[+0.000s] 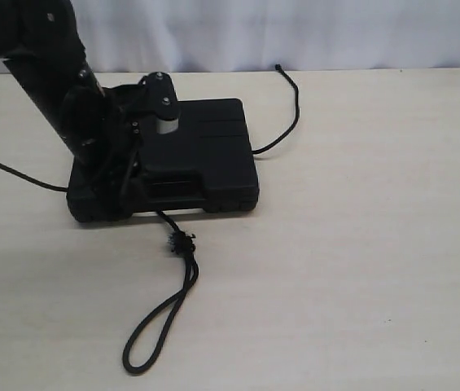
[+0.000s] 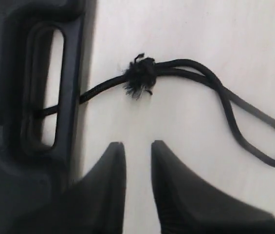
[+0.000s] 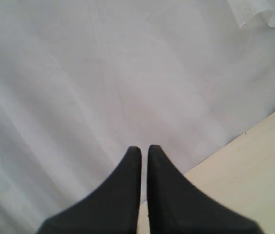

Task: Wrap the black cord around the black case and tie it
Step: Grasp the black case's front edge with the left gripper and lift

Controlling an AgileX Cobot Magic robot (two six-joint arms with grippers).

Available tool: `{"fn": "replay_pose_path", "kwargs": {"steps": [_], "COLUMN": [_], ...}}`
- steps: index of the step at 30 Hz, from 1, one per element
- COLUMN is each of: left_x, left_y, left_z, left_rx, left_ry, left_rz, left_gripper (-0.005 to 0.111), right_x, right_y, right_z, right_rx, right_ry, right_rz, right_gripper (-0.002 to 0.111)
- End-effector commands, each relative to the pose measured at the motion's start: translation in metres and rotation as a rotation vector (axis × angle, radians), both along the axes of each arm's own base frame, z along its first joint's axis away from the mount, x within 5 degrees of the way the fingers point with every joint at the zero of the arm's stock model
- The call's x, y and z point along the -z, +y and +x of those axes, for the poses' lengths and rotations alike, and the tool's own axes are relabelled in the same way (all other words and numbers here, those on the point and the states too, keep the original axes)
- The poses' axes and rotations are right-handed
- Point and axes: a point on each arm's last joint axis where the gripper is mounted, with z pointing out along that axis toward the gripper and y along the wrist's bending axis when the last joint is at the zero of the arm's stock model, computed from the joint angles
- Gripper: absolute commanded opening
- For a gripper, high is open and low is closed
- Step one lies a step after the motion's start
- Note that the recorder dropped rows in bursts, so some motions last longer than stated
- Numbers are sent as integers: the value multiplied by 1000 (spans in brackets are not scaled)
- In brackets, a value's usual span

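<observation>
The black case (image 1: pixel 209 151) lies flat on the table with its handle side toward the front. The black cord (image 1: pixel 162 319) comes out at the case's front edge, runs to a frayed knot (image 1: pixel 180 242) and ends in a long loop. Its other end (image 1: pixel 291 94) curves away behind the case's right side. In the left wrist view the cord (image 2: pixel 103 87) passes through the handle cut-out (image 2: pixel 54 83), with the knot (image 2: pixel 139 75) just beyond. My left gripper (image 2: pixel 137 145) hovers beside the case (image 2: pixel 10 185), slightly open, nothing between its fingers. My right gripper (image 3: pixel 141 147) is shut and empty.
The left arm (image 1: pixel 59 73) leans over the case's left half. A thin smooth cable (image 1: pixel 10 167) trails off to the left. A white curtain (image 3: pixel 103 73) hangs behind the table, whose back edge (image 3: pixel 244 180) shows in the right wrist view.
</observation>
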Motion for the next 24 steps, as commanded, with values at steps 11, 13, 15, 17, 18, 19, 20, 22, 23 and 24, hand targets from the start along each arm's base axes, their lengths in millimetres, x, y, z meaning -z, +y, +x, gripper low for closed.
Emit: {"fn": "replay_pose_path", "kwargs": {"steps": [11,13,15,17,18,19,20,22,23,24], "left_x": [56,61,67,73,76,80,83,89,89,89], "left_y": [-17,-17,-18,-20,-20,-21,-21,-23,-25,-27], "left_z": [26,30,34,37,39,40,41,46,47,47], "left_rx": [180,189,184,180,178,177,176,168,169,169], "left_ry": [-174,-196,-219,-242,-253,-254,-257,-289,-311,-315], "left_rz": [146,156,151,146,144,144,143,135,129,124], "left_gripper": [53,53,53,52,52,52,52,52,51,47], "right_x": [2,2,2,2,2,2,2,2,2,2], "right_y": [1,1,1,1,1,1,1,1,1,1], "right_z": [0,0,0,0,0,0,0,0,0,0], "right_rx": [-9,-9,-9,-9,-9,-9,-9,-7,-6,-5], "right_ry": [21,21,21,21,21,21,21,18,16,14], "right_rz": [-25,-25,-25,-25,-25,-25,-25,-25,-25,-25], "right_gripper": [4,4,4,4,4,4,4,4,4,4]}}
